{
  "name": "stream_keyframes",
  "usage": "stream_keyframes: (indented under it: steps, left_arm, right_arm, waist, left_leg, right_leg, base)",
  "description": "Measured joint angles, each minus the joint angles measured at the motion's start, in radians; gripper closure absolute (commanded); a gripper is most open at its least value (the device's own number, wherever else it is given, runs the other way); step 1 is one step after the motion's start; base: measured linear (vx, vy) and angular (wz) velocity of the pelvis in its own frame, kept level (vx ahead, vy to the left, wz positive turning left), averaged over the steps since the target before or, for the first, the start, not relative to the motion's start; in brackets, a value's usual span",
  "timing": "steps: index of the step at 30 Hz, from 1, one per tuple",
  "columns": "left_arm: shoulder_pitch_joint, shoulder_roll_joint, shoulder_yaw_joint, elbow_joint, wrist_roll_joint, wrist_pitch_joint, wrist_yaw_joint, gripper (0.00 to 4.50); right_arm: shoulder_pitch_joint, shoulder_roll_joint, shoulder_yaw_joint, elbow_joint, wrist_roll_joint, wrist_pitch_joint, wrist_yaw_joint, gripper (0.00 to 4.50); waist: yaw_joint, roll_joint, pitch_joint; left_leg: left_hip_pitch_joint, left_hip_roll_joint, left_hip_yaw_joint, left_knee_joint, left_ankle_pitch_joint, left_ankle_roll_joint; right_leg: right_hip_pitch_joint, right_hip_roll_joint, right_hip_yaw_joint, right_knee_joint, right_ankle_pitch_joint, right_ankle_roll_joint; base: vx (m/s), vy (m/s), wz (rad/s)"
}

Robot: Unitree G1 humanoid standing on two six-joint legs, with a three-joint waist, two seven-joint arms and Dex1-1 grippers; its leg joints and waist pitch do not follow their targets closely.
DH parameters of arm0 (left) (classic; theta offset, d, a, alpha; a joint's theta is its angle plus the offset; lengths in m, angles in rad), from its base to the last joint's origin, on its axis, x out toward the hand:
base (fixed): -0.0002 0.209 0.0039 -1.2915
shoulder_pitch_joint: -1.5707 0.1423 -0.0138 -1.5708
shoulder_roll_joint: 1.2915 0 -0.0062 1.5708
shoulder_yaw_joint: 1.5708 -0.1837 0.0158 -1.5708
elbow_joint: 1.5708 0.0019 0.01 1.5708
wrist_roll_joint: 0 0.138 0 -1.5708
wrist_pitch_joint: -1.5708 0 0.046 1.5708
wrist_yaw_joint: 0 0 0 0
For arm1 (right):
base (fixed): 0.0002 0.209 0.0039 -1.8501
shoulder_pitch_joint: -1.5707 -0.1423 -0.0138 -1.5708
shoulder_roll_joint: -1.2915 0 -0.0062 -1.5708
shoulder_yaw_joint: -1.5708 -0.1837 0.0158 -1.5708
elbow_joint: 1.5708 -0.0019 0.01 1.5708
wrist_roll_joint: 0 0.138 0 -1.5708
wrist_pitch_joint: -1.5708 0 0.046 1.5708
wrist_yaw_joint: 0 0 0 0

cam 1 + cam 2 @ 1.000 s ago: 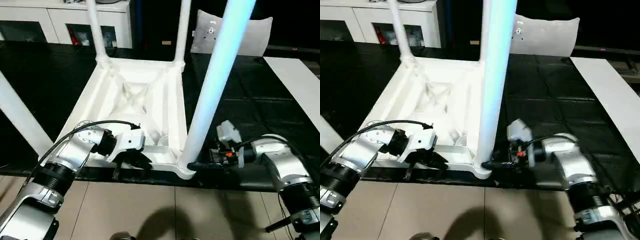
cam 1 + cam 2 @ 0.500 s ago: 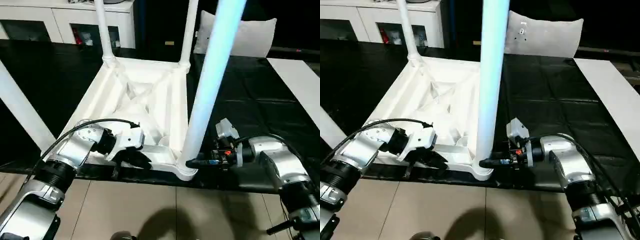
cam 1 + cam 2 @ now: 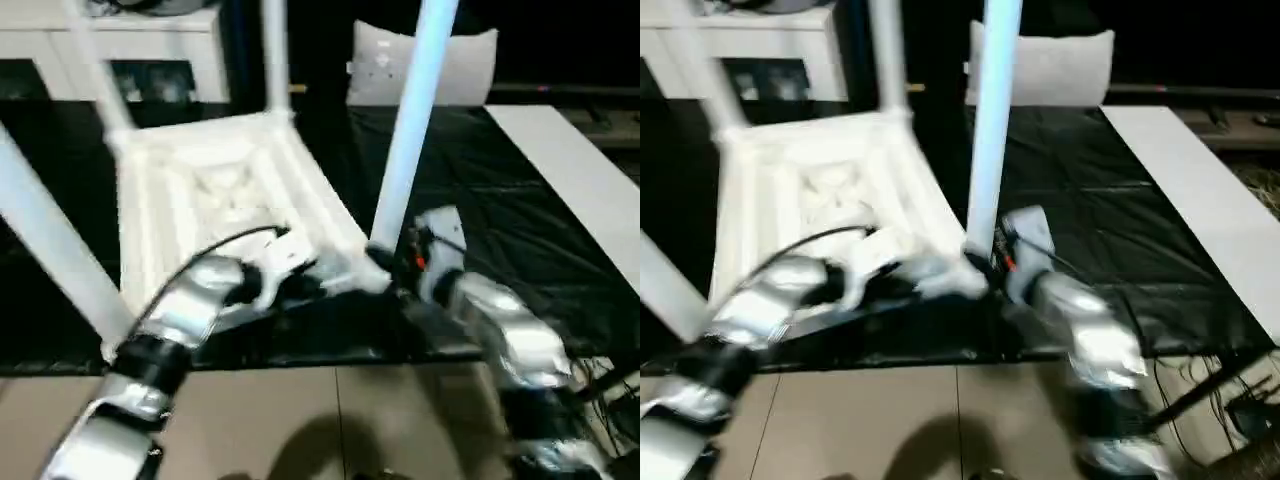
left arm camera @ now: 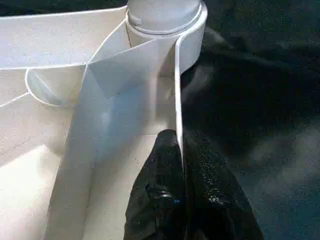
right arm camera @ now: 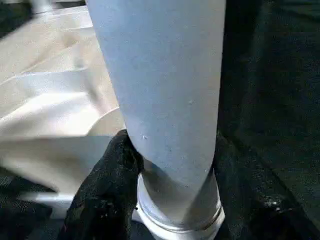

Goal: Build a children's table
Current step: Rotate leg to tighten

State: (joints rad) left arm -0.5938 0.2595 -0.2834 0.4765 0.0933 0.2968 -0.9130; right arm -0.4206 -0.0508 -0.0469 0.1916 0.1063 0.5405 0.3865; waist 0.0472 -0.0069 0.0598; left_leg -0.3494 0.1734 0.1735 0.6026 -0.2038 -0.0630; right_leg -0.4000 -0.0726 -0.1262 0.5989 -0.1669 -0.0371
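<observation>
Two claws hold the upturned children's table [image 3: 215, 190] on the black floor: your left claw [image 4: 182, 165] is pinched onto its rim wall, your right claw [image 5: 170, 200] closed around the near leg [image 5: 160, 90]. Twisting unevenly could tip it, or unseat that leg from its socket.

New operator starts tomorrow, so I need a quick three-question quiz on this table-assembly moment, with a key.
1. True or false: the children's table lies upside down on the dark mat.
2. The left gripper has its jaws shut on: A) a leg, B) the thin side wall of the tabletop, C) a cable?
3. What sits between the fingers of the right gripper?

Key
1. True; its legs point up.
2. B.
3. The base of the nearest leg, just above its corner socket.
</observation>
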Motion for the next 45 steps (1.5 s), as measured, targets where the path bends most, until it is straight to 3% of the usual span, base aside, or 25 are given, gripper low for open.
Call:
stream_keyframes:
  steps: [1,6,10,14,19,26,28,30,34,39,41,45]
  left_arm:
    - [0.0,-0.005,0.002,0.0,0.001,0.001,0.013,4.5]
    - [0.0,0.022,-0.002,0.004,0.001,-0.058,-0.01,4.5]
    - [-0.021,0.088,-0.022,0.08,0.002,-0.223,-0.092,4.5]
    - [-0.065,0.139,-0.051,0.168,0.022,-0.369,-0.17,4.5]
    - [-0.084,0.168,-0.05,0.228,0.021,-0.465,-0.24,4.5]
    - [-0.111,0.164,-0.04,0.355,0.011,-0.623,-0.253,4.5]
    - [-0.102,0.164,-0.017,0.362,-0.018,-0.625,-0.283,4.06]
    - [-0.084,0.164,0.011,0.354,-0.057,-0.626,-0.307,4.06]
    - [-0.072,0.15,0.104,0.259,-0.189,-0.621,-0.312,3.64]
    - [-0.006,0.132,0.202,0.122,-0.289,-0.503,-0.227,3.23]
    - [0.125,0.076,0.273,-0.053,-0.321,-0.371,-0.053,2.93]
    - [0.301,-0.019,0.308,-0.279,-0.337,-0.228,0.169,2.74]
  right_arm:
    - [-0.007,0.016,-0.004,0.007,-0.004,-0.003,-0.032,2.04]
    - [0.011,0.033,0.001,-0.024,-0.002,-0.021,-0.036,1.53]
    - [0.099,-0.003,0.028,-0.112,0.019,-0.032,0.02,1.31]
    - [0.227,-0.093,0.054,-0.256,0.047,0.002,0.096,0.93]
    - [0.324,-0.144,0.009,-0.38,0.099,0.044,0.151,0.5]
    - [0.382,-0.176,0.003,-0.427,0.124,0.007,0.174,0.02]
    - [0.382,-0.172,-0.003,-0.429,0.118,-0.009,0.146,0.0]
    - [0.38,-0.163,-0.016,-0.43,0.113,-0.021,0.117,0.0]
    - [0.363,-0.157,-0.018,-0.465,0.119,0.022,0.094,0.0]
    - [0.379,-0.157,-0.002,-0.484,0.12,0.042,0.077,0.0]
    - [0.399,-0.16,0.002,-0.519,0.119,0.051,0.062,0.0]
    - [0.452,-0.178,0.019,-0.568,0.112,0.037,0.059,0.0]
  waist:
    - [-0.001,0.0,0.0]
    - [0.002,0.002,0.0]
    - [0.018,0.003,0.001]
    - [0.05,0.003,0.001]
    - [0.054,0.004,0.002]
    - [0.062,0.008,0.001]
    - [0.061,0.008,0.002]
    - [0.059,0.008,0.002]
    - [0.06,0.01,0.0]
    - [0.048,0.019,-0.003]
    - [0.038,0.024,-0.006]
    - [0.036,0.029,-0.004]
  left_leg:
    - [-0.001,0.0,0.0,-0.001,0.0,0.0]
    - [-0.002,0.0,0.0,-0.006,-0.001,0.001]
    - [-0.002,0.0,0.0,-0.007,-0.001,0.002]
    - [-0.002,-0.001,0.0,-0.006,-0.001,0.001]
    - [-0.001,-0.001,0.001,-0.006,-0.001,0.001]
    - [-0.001,-0.001,0.001,-0.006,-0.001,0.001]
    - [-0.001,-0.001,0.001,-0.006,-0.001,0.001]
    - [-0.002,-0.001,0.001,-0.006,-0.001,0.001]
    - [-0.001,-0.001,0.001,-0.006,-0.002,0.001]
    - [0.001,-0.001,0.001,-0.006,-0.002,0.001]
    - [0.001,-0.001,0.001,-0.005,-0.002,0.001]
    - [0.0,-0.001,0.001,-0.005,-0.001,0.002]
  right_leg:
    - [0.0,0.0,0.0,0.0,0.001,0.0]
    - [-0.004,0.001,0.0,-0.002,0.004,-0.006]
    - [-0.005,0.002,0.0,-0.003,0.003,-0.006]
    - [-0.003,0.0,0.0,-0.005,0.001,-0.002]
    - [-0.003,0.0,0.001,-0.005,0.001,0.001]
    - [-0.003,0.0,0.001,-0.004,0.001,0.001]
    - [-0.003,0.0,0.001,-0.005,0.001,0.001]
    - [-0.004,0.0,0.001,-0.005,0.001,0.001]
    - [-0.002,0.0,0.001,-0.004,0.003,-0.003]
    - [0.003,0.0,0.001,-0.004,0.0,0.003]
    - [0.004,0.0,0.002,-0.004,0.0,0.003]
    - [0.004,0.0,0.0,-0.007,-0.001,0.003]
  base:
    - [0.0,0.0,0.0]
    - [0.0,0.0,0.0]
    - [0.0,0.0,0.0]
    - [0.0,0.0,0.0]
    - [0.0,0.0,0.0]
    - [0.0,0.0,0.0]
    - [0.0,0.0,0.0]
    - [0.0,0.0,0.0]
    - [0.0,0.0,0.0]
    - [0.0,0.0,0.0]
    - [0.0,0.0,0.0]
    - [0.0,0.0,0.0]
